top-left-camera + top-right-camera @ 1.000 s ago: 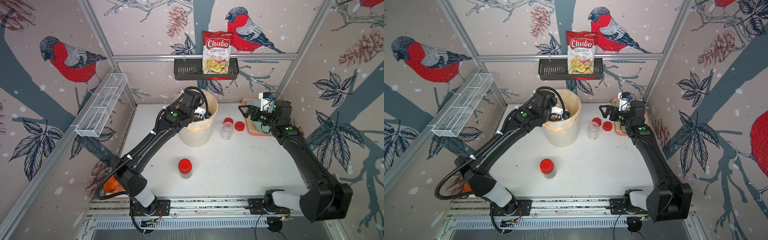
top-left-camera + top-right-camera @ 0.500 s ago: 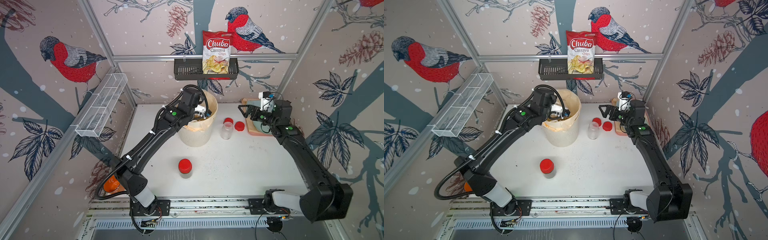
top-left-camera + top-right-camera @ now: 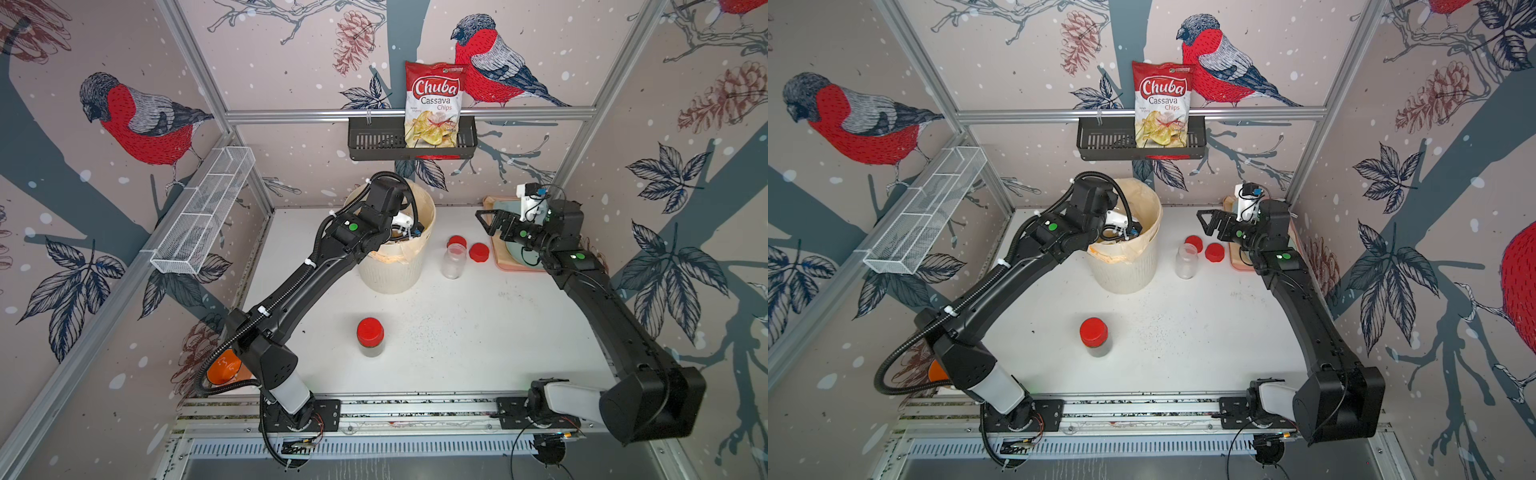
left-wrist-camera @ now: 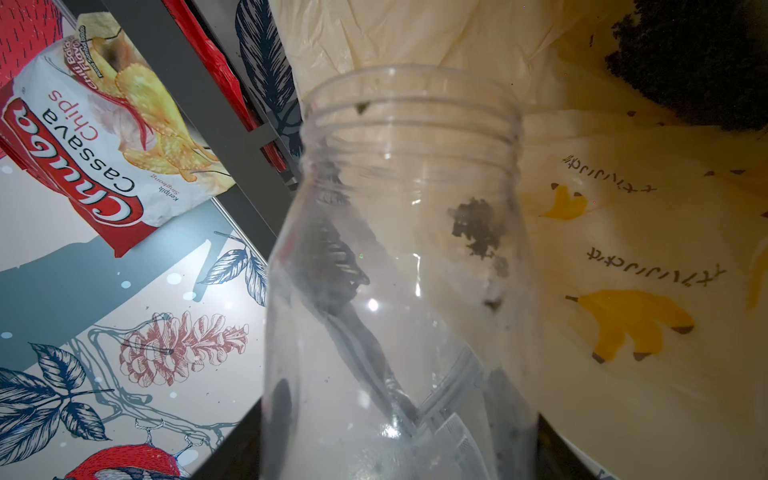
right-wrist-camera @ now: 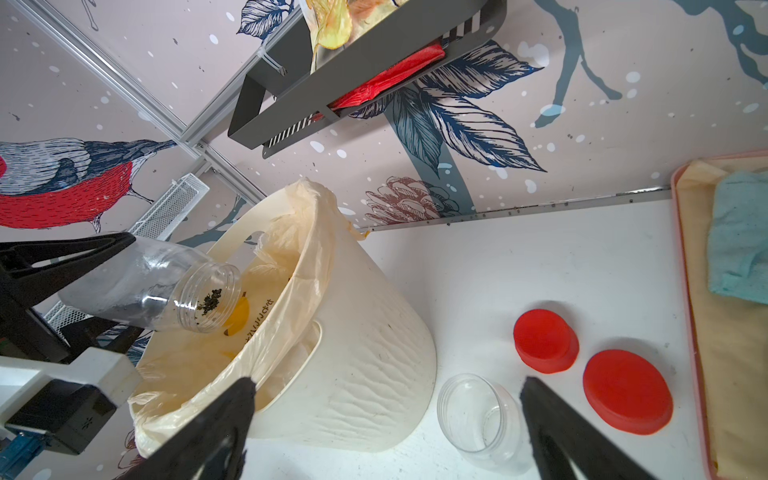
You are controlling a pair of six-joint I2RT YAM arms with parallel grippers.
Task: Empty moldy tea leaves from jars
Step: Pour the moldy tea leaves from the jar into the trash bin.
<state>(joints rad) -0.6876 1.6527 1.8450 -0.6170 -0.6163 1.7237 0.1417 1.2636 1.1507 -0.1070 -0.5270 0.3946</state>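
left gripper (image 5: 104,286) clamps an uncapped jar (image 5: 166,286) tilted over the lined bin (image 5: 353,374), tea leaves (image 5: 210,305) at its neck; right gripper (image 3: 490,222) spread wide over the crumb-speckled white tabletop (image 3: 457,332); bullfinch-papered walls (image 3: 291,62) around.

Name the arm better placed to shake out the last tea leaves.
Left. The left claw is shut on the tilted jar, mouth over the bin, tea leaves near its neck. The right claw is open and empty.

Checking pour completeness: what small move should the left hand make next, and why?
Probably give the open jar a small shake: the left hand holds it tilted over the bin, yet a clump of tea leaves clings inside its neck.
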